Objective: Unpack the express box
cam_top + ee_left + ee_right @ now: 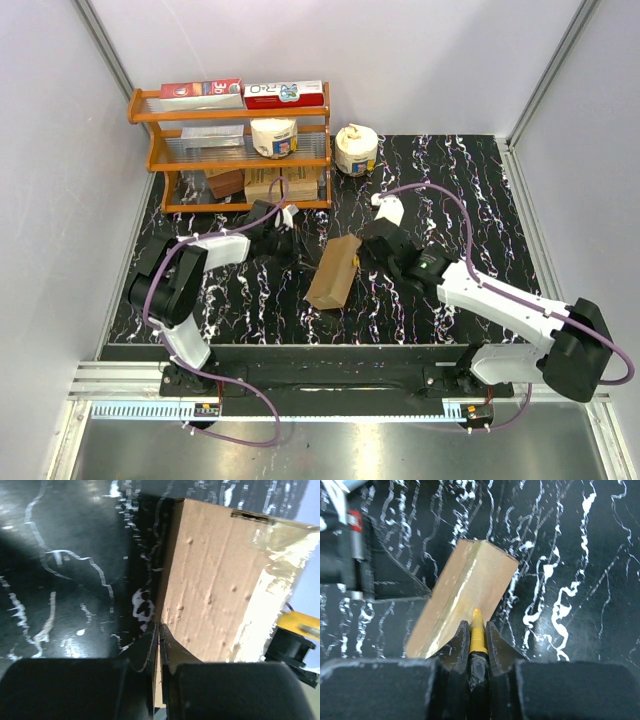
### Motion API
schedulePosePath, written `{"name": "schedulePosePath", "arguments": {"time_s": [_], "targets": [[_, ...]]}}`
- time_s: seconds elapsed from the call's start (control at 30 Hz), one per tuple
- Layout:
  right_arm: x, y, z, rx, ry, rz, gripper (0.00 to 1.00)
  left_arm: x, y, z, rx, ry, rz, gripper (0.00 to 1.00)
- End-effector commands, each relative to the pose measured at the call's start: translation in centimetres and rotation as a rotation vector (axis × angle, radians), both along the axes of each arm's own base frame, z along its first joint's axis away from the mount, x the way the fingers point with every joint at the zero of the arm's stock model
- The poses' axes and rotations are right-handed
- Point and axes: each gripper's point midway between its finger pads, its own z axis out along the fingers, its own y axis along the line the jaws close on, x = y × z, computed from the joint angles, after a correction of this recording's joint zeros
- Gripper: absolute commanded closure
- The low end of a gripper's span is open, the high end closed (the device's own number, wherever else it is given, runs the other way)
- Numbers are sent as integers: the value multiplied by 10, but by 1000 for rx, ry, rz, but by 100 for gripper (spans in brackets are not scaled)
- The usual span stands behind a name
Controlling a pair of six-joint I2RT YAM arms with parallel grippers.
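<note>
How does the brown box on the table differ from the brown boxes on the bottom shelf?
The express box is long and larger; the shelf boxes are small and squarish. The express box lies alone, askew; the shelf boxes sit together in the rack. All are brown cardboard.

White-and-black left arm (213, 250) reaches forward, jaws closed on the brown box's edge; right arm (495, 298) stretches inward, jaws clamping a slim yellow tool (477, 629).

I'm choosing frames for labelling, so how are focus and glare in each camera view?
Top view: evenly lit and sharp. Left wrist view: soft all over, the box blurred up close, its tape washed out. Right wrist view: table crisp, tape on the box glinting, the right tool and the yellow stick it grips dim and soft.
</note>
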Motion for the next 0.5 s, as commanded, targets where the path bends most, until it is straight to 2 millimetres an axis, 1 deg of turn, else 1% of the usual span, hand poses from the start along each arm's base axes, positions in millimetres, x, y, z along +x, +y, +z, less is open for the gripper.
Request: {"name": "schedulePosePath", "arguments": {"time_s": [0.0, 0.17, 0.27, 0.3, 0.4, 0.47], "targets": [[9, 18, 53, 134, -100, 27, 100, -17, 19, -35, 120, 95, 29, 94], [10, 15, 61, 143, -121, 18, 100, -15, 20, -41, 143, 116, 28, 93], [10, 10, 72, 161, -146, 3, 100, -15, 20, -44, 146, 129, 27, 93], [10, 6, 77, 161, -161, -12, 100, -15, 20, -44, 146, 128, 28, 93], [10, 0, 74, 145, -164, -29, 100, -14, 23, -41, 173, 121, 36, 93], [7, -1, 67, 125, -145, -21, 100, -11, 29, -40, 211, 105, 51, 92]]}}
